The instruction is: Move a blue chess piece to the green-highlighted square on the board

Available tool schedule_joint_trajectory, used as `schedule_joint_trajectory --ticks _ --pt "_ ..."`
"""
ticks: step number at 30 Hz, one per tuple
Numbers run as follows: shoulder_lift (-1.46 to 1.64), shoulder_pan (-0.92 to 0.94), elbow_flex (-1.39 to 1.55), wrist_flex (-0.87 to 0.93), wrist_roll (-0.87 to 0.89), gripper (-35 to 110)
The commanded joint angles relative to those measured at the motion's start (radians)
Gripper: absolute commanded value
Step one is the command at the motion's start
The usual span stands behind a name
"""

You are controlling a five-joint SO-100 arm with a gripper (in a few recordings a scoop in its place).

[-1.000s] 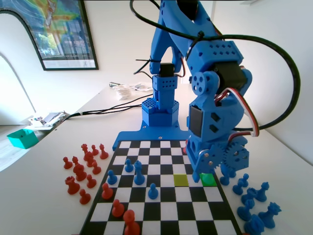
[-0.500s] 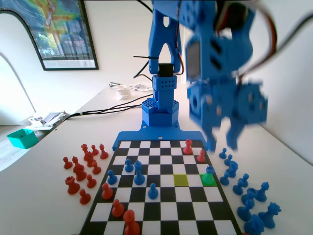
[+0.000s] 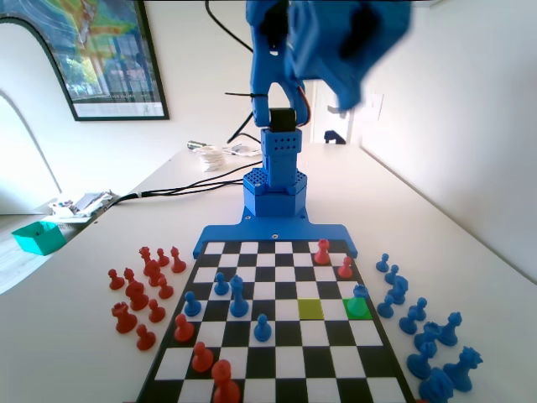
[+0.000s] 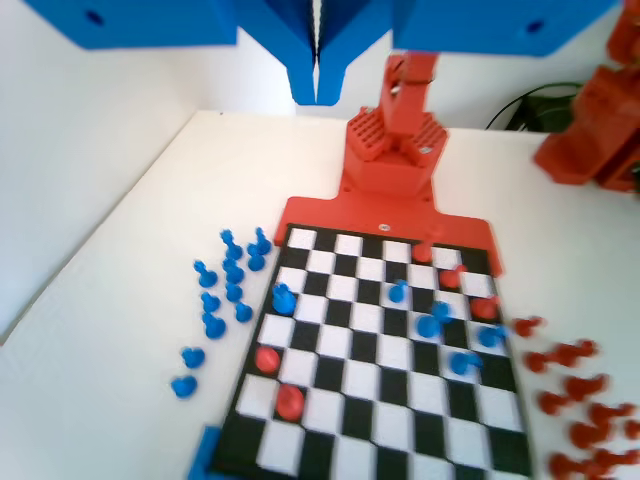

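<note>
Gripper (image 4: 317,85) has lifted high off the board (image 3: 277,250), jaws together, empty. Pawn (image 3: 361,292) stands on the green square (image 3: 358,308) at the board's right edge, fixed view. Placement looks done.

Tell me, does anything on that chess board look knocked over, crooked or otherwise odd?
Nothing stands out. Every piece on the board appears upright. The blue chess piece stands about in the middle of the green-highlighted square. The gripper hangs high above, jaws closed on nothing.
</note>
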Motion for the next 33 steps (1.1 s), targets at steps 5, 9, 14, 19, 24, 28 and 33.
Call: schedule_joint_trajectory --ticks 5,9,14,19,24,28,33 --pt "0.184 0.075 -0.092 0.215 -0.138 1" --pt "0.281 0.115 -0.04 0.272 -0.19 1" --pt "0.454 0.14 0.074 0.318 -0.236 1" --pt "0.609 0.144 0.209 0.298 -0.249 1" --pt "0.723 0.147 0.324 0.249 -0.253 1" --pt "0.778 0.155 0.374 0.219 -0.256 1" --pt "0.813 0.173 0.413 0.19 -0.255 1"
